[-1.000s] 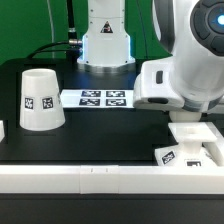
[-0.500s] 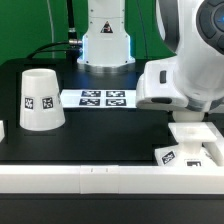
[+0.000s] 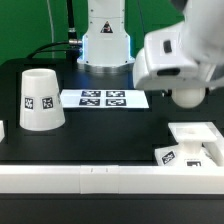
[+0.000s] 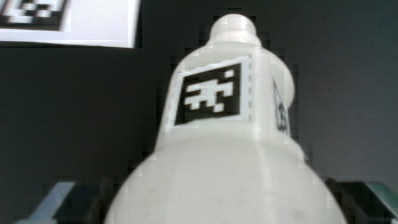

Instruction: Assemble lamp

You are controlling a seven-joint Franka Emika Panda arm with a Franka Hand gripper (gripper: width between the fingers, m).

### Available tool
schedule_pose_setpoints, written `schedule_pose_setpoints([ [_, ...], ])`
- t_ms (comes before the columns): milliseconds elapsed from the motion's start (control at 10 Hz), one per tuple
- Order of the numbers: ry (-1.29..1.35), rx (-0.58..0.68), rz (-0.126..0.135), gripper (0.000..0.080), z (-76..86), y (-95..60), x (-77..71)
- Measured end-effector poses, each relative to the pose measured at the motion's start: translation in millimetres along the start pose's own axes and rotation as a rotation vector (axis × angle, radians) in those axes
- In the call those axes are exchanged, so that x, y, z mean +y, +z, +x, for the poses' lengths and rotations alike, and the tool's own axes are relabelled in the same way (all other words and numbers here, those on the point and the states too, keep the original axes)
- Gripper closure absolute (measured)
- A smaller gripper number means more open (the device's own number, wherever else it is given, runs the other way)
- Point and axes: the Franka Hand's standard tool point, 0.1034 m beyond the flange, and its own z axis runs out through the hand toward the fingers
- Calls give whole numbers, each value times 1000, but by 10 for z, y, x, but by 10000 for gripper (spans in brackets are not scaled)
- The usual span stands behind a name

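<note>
The white bulb [image 4: 222, 130] fills the wrist view, its narrow end pointing away and a square tag on its side. My gripper [image 4: 214, 208] is shut on its wide end, with dark fingers [image 4: 64, 202] showing on either side. In the exterior view the arm [image 3: 180, 60] is blurred and raised above the flat square base [image 3: 196, 134] at the right front; the bulb's round white end shows below the gripper there. The tapered shade [image 3: 40, 98] stands wide end down at the exterior view's left.
The marker board [image 3: 105, 98] lies on the black table behind the middle, and its corner shows in the wrist view [image 4: 63, 20]. A white rail [image 3: 90, 178] runs along the table's front edge. The robot's base [image 3: 105, 40] stands at the back.
The arm has risen from low over the base. The base's top, in view before, is still in view.
</note>
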Motion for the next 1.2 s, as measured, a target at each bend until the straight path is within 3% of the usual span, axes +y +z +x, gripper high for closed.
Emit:
schedule_pose_setpoints([
  [200,-16,13,2,223,8,-161,-10],
  [400,-14,64,4,223,68,-147,-11],
  [700,-37,307,5,223,212,-270,26],
  [900,-56,435,5,223,165,-417,103],
  [1200,-51,602,10,223,127,-754,227],
])
